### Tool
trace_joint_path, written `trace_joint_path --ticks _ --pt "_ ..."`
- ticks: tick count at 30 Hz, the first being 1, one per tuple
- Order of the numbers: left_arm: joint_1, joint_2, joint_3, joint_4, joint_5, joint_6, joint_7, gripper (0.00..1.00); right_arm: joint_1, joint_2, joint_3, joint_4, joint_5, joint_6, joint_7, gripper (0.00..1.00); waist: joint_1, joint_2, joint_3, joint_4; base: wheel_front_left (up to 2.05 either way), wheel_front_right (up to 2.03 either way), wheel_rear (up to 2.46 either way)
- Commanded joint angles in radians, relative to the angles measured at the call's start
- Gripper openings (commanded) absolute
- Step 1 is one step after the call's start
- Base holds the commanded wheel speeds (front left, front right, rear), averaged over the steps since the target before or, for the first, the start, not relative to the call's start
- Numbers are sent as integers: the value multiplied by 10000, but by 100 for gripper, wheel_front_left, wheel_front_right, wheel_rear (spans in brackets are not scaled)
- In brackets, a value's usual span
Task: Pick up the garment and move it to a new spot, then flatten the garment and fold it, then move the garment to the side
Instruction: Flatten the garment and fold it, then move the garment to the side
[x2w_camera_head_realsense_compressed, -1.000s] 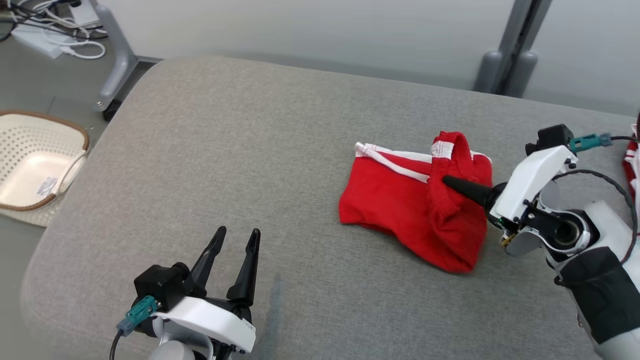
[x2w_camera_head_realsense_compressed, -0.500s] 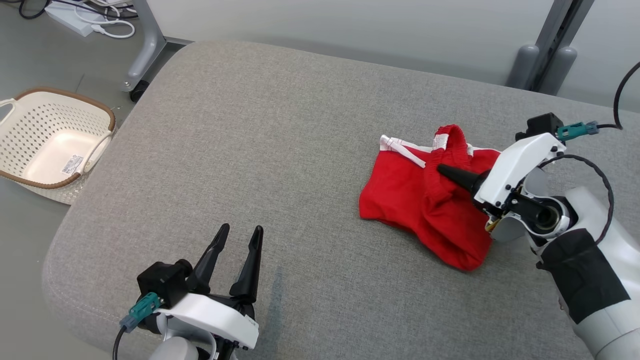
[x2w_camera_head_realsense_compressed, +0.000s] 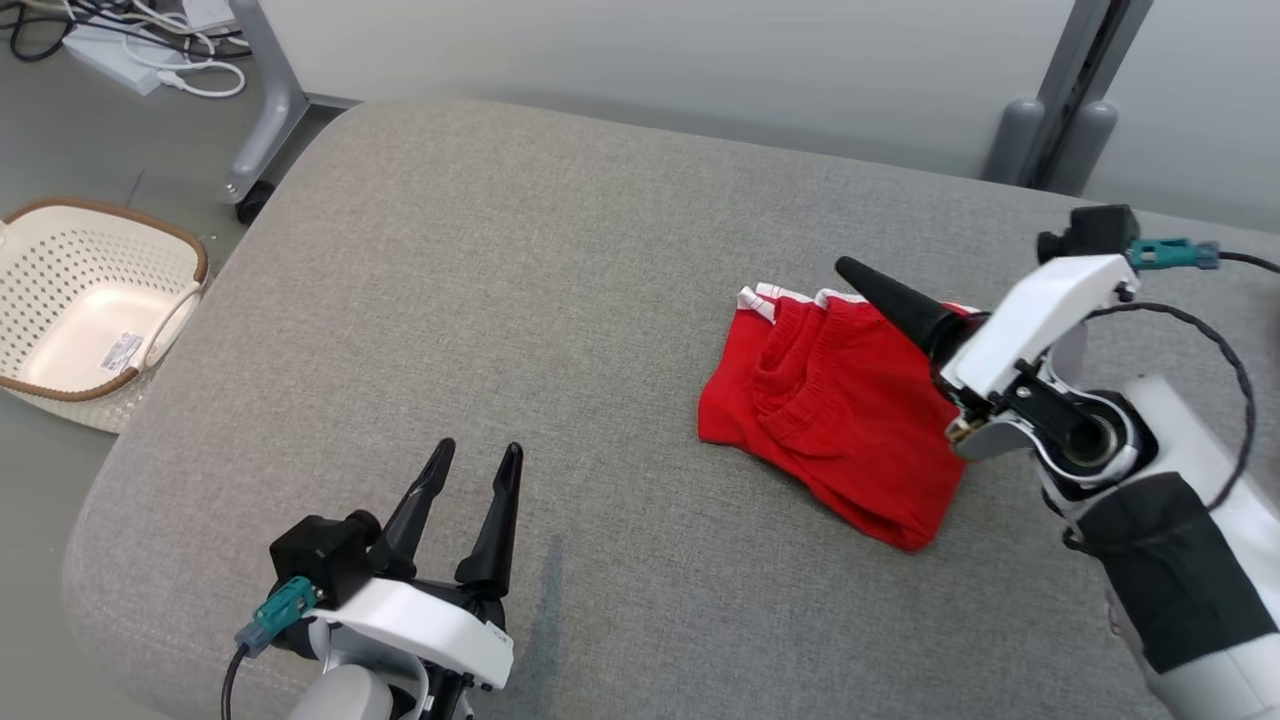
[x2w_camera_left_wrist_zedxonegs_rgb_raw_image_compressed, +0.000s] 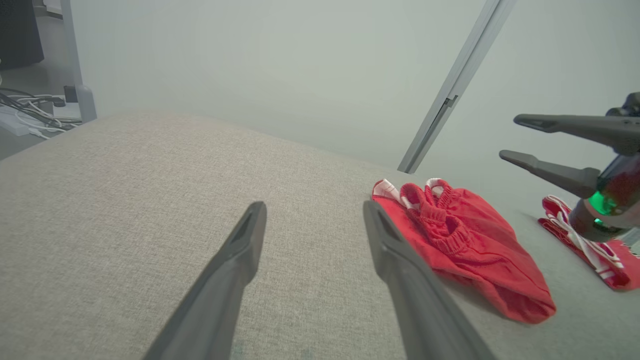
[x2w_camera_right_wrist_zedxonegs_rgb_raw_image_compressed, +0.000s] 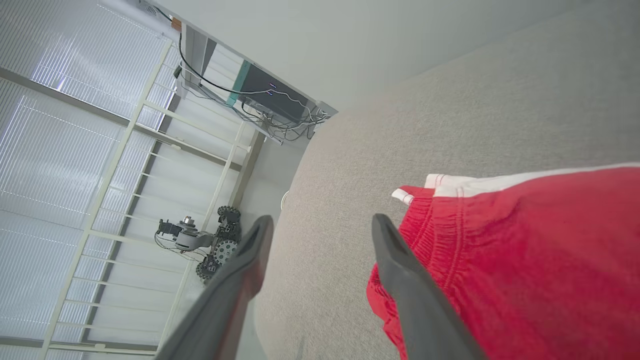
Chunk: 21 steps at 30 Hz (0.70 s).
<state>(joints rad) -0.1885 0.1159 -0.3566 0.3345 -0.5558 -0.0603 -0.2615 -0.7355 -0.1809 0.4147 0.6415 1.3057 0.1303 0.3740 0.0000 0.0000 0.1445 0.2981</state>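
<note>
Fold looks done; the move aside seems left
Red garment (x2w_camera_head_realsense_compressed: 840, 420) lies bunched-folded on the bench, right of centre in the head view; right gripper (x2w_camera_right_wrist_zedxonegs_rgb_raw_image_compressed: 322, 221) jaws parted, empty; left gripper (x2w_camera_head_realsense_compressed: 478, 448) likewise.

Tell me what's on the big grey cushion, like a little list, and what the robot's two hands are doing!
Garment: red shorts with white trim, folded over
Surface: grey cushion, with the shorts on its right part
Right hand: open, holding nothing, raised over the shorts
Left hand: open, holding nothing, well apart from the shorts
On the floor: cream basket with a brown rim, left of the cushion
Also there: red-and-white garment lying beyond the right hand
</note>
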Motion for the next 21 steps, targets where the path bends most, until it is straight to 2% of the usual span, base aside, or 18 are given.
trace_joint_path --ticks 1,7,13,21 --pt "38 80 39 4 43 -2 -43 100 254 -258 37 -242 -38 11 -155 100 0 0 -93 -87 0 0 0" --pt "165 168 57 -25 40 41 -47 100 986 -1166 124 -1033 -95 12 -745 100 0 0 -357 -372 0 0 0" --pt "310 235 -11 -101 18 78 46 100 1428 -1820 345 -339 -652 12 -1080 100 0 0 -490 -554 0 0 0" --pt "253 271 -100 -217 11 115 180 100 868 -1416 515 1391 -893 18 -380 100 0 0 -307 -565 0 0 0"
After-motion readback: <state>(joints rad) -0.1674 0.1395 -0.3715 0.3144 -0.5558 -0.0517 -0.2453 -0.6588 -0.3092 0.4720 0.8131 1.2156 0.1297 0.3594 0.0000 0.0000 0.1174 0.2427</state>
